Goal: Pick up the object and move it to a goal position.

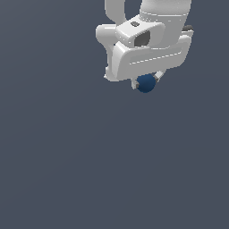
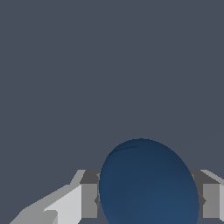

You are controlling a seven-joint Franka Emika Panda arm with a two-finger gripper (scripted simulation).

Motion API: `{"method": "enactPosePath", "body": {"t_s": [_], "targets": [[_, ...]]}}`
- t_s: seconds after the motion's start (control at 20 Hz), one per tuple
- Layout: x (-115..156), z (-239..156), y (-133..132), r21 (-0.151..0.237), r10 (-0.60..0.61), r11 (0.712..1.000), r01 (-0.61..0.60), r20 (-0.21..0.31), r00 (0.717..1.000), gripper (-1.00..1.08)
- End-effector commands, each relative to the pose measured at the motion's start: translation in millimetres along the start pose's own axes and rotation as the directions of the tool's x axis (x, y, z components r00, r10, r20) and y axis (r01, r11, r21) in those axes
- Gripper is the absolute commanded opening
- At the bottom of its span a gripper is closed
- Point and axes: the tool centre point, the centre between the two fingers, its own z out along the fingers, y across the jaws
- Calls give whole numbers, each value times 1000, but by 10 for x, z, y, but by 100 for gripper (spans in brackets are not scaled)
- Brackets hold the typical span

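- The table (image 1: 67, 170) is a plain grey-blue surface that fills both views. No edge or corner of it is visible, so places on it cannot be given against its borders.
- The white Franka arm (image 1: 147, 40) enters at the upper part of the exterior view, toward that view's right. Its body is smooth and plain.
- The gripper (image 1: 146, 83) hangs under the arm and points downward. Its jaws are closed on the ball, one on each side of it, as the wrist view shows clearly.
- The object (image 1: 146, 83) is a small dark blue sphere (image 2: 148, 183), smooth, with a thin dark line near its top left in the wrist view. It sits between the fingertips (image 2: 89, 200), much smaller than the white hand above it. Whether it is touching the table or lifted from it cannot be told, because no shadow or contact line is visible.
- Progress, as a judgement: the grasp seems to be done, so the picking part is finished or nearly finished. The carrying to the goal is what remains. No goal marker is visible in either view, so how far the ball must travel cannot be said.
- No brand, label or writing can be read anywhere, neither on the arm nor on the ball.
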Motion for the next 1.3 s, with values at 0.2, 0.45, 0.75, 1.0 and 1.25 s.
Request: {"method": "enactPosePath", "body": {"t_s": [0.2,0.45,0.75,1.0,1.25], "targets": [[115,-479,-172,1,1,1000,-1,0,1000,-100],[187,-740,-263,1,1,1000,-1,0,1000,-100],[243,-924,-327,1,1,1000,-1,0,1000,-100],[269,-999,-352,1,1,1000,-1,0,1000,-100],[277,-1021,-359,1,1,1000,-1,0,1000,-100]]}}
